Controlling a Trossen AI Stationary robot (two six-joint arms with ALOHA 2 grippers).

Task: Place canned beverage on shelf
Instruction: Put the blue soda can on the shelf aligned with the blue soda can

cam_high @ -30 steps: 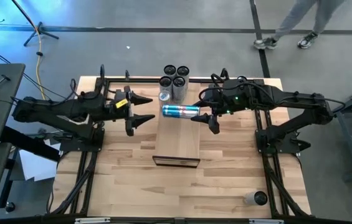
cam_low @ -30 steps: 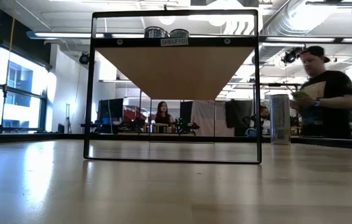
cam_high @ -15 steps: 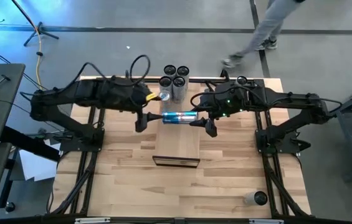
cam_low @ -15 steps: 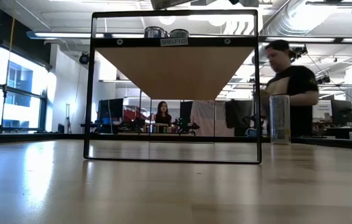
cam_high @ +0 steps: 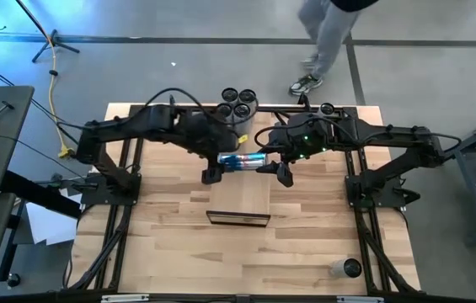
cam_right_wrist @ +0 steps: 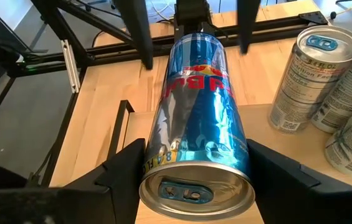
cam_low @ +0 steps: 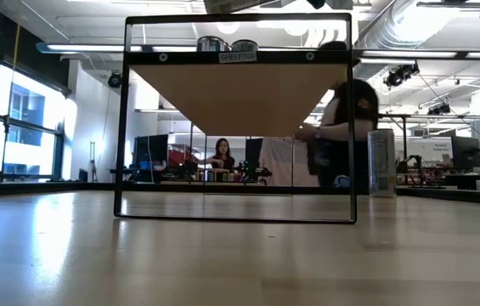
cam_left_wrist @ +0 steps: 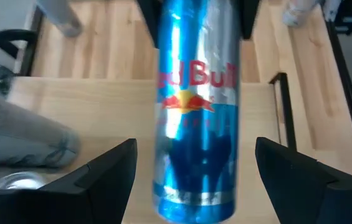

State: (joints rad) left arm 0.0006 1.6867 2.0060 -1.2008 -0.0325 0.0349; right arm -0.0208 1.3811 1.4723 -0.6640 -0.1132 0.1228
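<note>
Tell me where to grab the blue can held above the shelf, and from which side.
Grip the blue can around its free left end with the left gripper, coming from the left. It is held on its side above the shelf, so its flat ends face both grippers, the open left gripper and the right gripper, already closed on its right end.

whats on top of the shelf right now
On the shelf: upright silver cans at the far end. Arms cover the board beside them.
</note>
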